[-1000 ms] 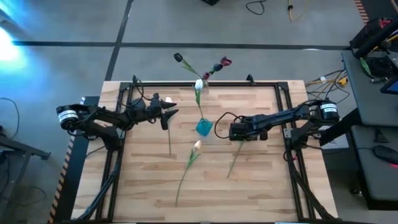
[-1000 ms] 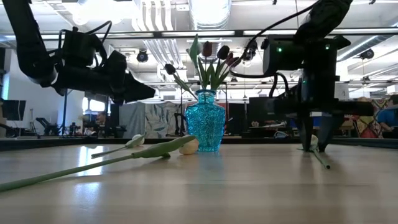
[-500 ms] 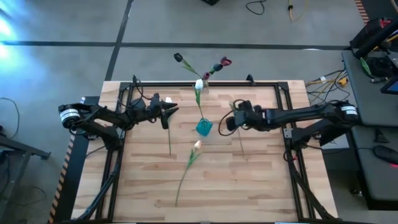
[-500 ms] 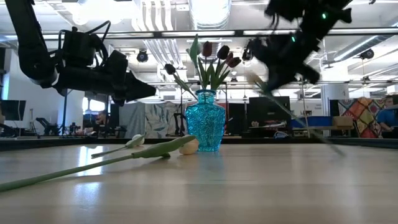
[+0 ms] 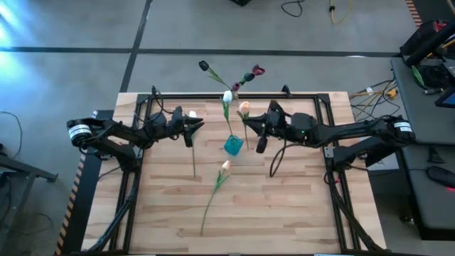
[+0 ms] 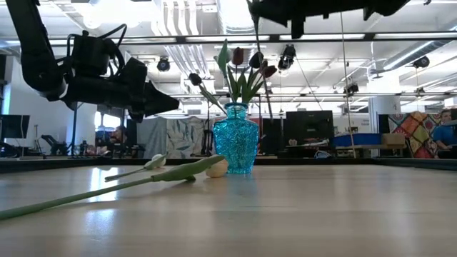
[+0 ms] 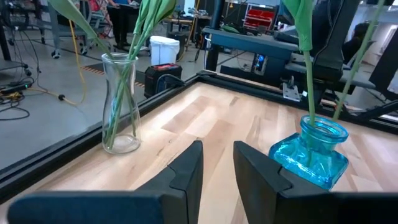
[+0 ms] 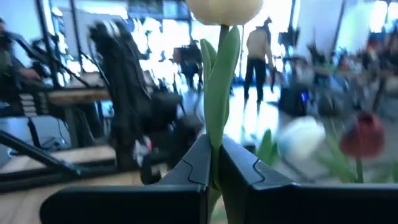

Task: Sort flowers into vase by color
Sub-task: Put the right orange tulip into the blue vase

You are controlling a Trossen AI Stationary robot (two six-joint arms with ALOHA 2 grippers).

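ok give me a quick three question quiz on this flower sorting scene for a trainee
1. True or false: the right gripper is shut on a cream tulip.
2. How many flowers lie flat on the table?
3. Which vase sits mid-table: A) blue vase B) clear vase C) red vase?

Key: 1 true. 2 two, a white one and a peach one. 3 A.
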